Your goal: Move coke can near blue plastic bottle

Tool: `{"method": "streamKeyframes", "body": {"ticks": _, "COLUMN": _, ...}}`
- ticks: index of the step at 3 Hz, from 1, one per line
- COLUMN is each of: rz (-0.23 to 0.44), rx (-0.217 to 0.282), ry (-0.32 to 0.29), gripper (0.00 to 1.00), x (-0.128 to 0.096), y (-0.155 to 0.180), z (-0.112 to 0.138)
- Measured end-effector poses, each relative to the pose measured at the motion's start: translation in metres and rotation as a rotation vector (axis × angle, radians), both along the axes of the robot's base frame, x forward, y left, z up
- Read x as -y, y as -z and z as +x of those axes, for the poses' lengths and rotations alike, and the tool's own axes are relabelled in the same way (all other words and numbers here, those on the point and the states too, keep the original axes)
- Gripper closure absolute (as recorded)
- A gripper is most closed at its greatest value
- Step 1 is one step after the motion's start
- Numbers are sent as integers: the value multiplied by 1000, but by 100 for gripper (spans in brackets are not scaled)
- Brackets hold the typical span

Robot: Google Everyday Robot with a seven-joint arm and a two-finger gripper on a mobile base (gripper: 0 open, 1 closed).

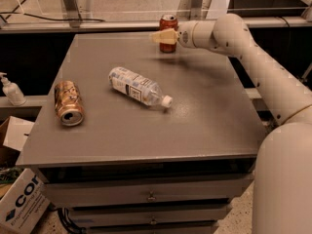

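The coke can (168, 21), red with a silver top, stands upright at the far edge of the grey table (209, 121), right of centre. My gripper (164, 36) reaches in from the right on a white arm and sits at the can's middle, covering part of it. The blue plastic bottle (136, 86), clear with a white cap and printed label, lies on its side near the table's centre, cap pointing right and toward me. It lies well in front and to the left of the can.
A gold-brown patterned can (68, 102) lies on its side near the table's left edge. A white pump bottle (10, 89) stands on a ledge left of the table. A cardboard box (19, 204) sits on the floor at lower left. Drawers are below the tabletop.
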State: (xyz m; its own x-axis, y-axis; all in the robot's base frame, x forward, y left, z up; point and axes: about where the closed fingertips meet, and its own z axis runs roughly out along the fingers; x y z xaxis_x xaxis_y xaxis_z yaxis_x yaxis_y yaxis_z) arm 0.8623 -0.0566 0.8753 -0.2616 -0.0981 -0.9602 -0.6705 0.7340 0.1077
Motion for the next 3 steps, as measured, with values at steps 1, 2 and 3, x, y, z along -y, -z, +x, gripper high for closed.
{"method": "streamKeyframes", "body": {"ticks": 1, "rz": -6, "rx": 0, "ry": -6, "gripper": 41, "x": -1, "y": -1, "z": -2}}
{"method": "streamKeyframes", "body": {"ticks": 2, "rz": -10, "rx": 6, "ry": -13, "gripper": 65, "x": 2, "y": -4, "z": -11}}
{"method": "streamKeyframes", "body": {"ticks": 3, "rz": -28, "rx": 34, "ry": -67, "gripper": 87, "x": -1, "y": -18, "z": -34}}
